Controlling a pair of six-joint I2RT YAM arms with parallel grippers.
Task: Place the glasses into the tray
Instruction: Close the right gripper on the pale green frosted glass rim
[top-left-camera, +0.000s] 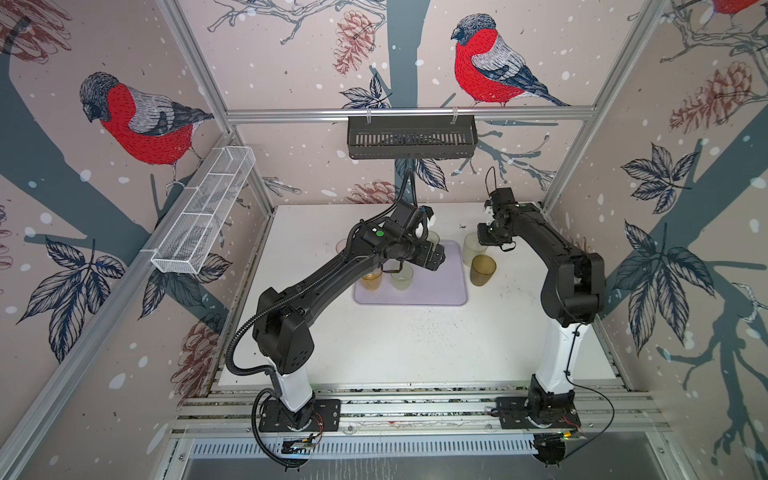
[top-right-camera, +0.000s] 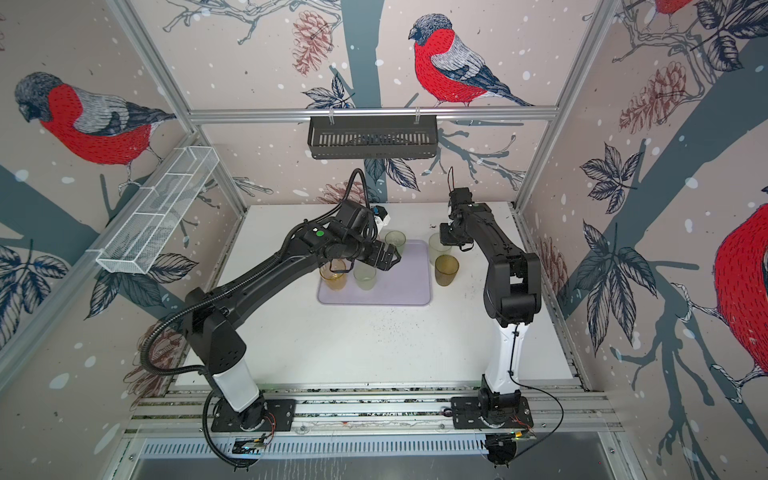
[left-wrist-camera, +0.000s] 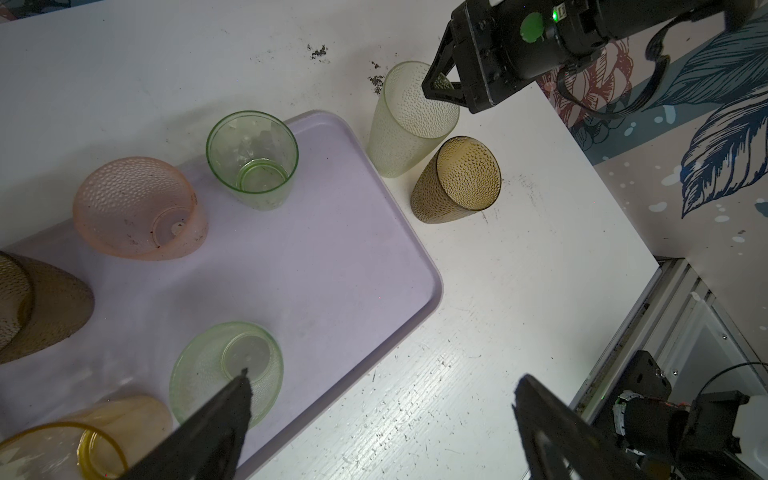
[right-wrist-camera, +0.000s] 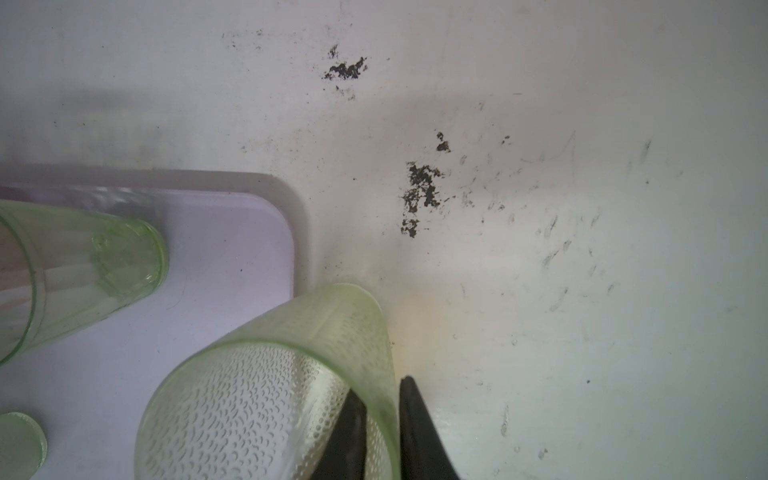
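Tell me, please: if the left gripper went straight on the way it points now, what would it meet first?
Probably the bare white table just past the tray's edge. The left gripper, jaws wide, points there; depth is uncertain.

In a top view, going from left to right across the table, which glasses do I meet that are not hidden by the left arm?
Amber glass → pale frosted green glass → clear green glass → tall pale green glass, at the right hand → tall brown glass.
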